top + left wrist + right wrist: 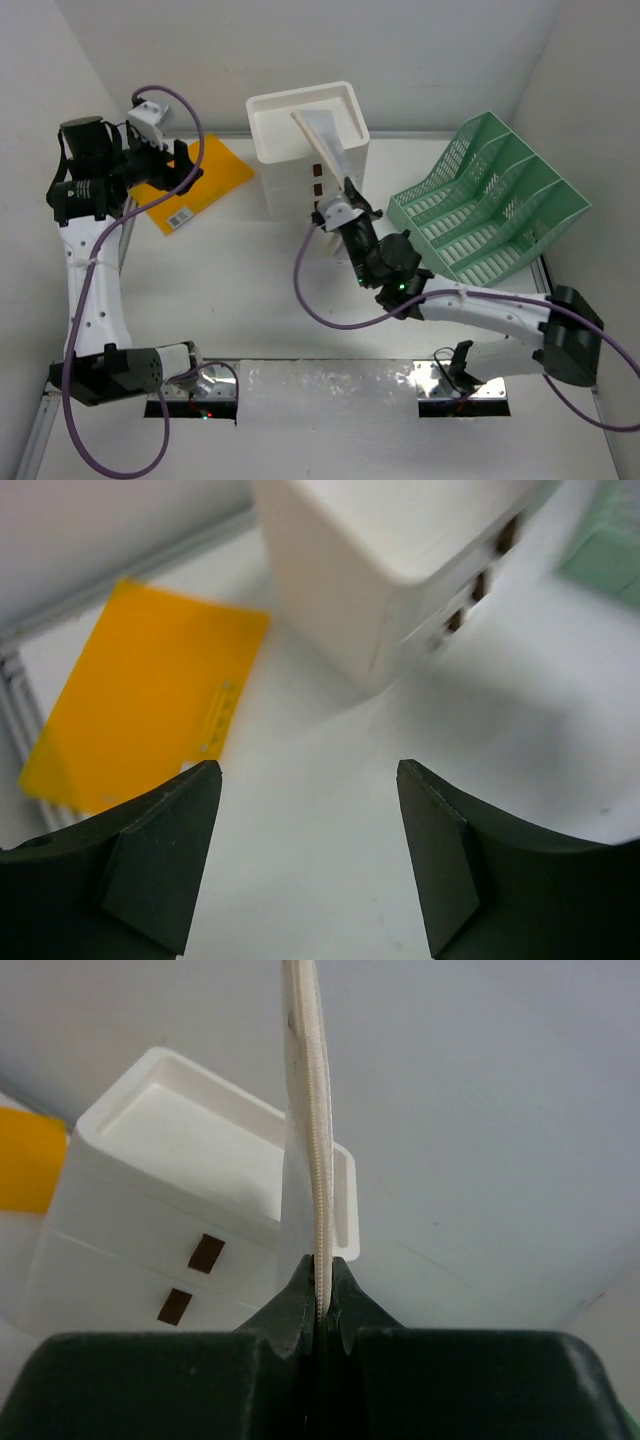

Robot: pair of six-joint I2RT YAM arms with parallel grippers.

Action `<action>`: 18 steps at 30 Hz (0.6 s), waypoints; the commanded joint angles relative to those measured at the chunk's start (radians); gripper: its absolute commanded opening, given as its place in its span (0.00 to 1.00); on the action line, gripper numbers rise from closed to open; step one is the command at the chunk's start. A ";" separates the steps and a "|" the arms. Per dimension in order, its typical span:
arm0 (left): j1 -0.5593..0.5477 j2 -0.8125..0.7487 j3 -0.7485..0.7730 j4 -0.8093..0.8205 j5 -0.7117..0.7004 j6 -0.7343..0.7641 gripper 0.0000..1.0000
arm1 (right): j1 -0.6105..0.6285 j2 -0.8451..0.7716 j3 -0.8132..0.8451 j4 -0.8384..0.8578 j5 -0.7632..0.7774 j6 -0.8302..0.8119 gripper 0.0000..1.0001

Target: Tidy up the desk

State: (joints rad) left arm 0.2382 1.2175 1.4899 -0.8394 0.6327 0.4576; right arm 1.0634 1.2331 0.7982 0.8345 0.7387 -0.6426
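Observation:
The white desk (pixel 230 300) carries a white three-drawer unit (pixel 282 170), a yellow folder (pixel 200 178) and a green mesh file rack (pixel 490 200). My right gripper (pixel 338 207) is shut on a thin flat cream-white item (pixel 322 143) and holds it up, slanting over the unit's open top tray. In the right wrist view the item (pixel 305 1110) stands edge-on between my closed fingers, with the drawer unit (pixel 150 1210) behind. My left gripper (pixel 190 165) is open and empty above the folder. In the left wrist view it (pixel 305 850) hovers over the bare desk (pixel 320 810).
The folder (pixel 140 710) lies flat at the back left, next to the drawer unit (pixel 350 570). The green rack (pixel 610 560) lies tilted at the back right. White walls close in the back and sides. Silver rails run along the desk's edges.

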 commanded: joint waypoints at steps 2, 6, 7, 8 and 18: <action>-0.071 -0.048 0.121 0.069 0.270 -0.294 0.73 | 0.085 0.138 0.065 0.366 0.116 -0.320 0.00; -0.114 -0.062 0.072 0.244 0.396 -0.592 0.90 | 0.167 0.277 0.137 0.531 0.165 -0.544 0.00; -0.129 -0.073 0.050 0.335 0.398 -0.694 0.96 | 0.187 0.299 0.165 0.557 0.168 -0.589 0.00; -0.148 -0.079 0.026 0.382 0.375 -0.729 0.99 | 0.194 0.321 0.179 0.557 0.172 -0.594 0.00; -0.307 -0.016 -0.062 0.444 0.194 -0.754 1.00 | 0.230 0.473 0.262 0.459 0.163 -0.529 0.00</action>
State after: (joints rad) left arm -0.0662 1.1995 1.4258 -0.4801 0.8806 -0.2550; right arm 1.2789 1.6928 1.0046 1.2301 0.9047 -1.1496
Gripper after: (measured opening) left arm 0.996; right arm 0.009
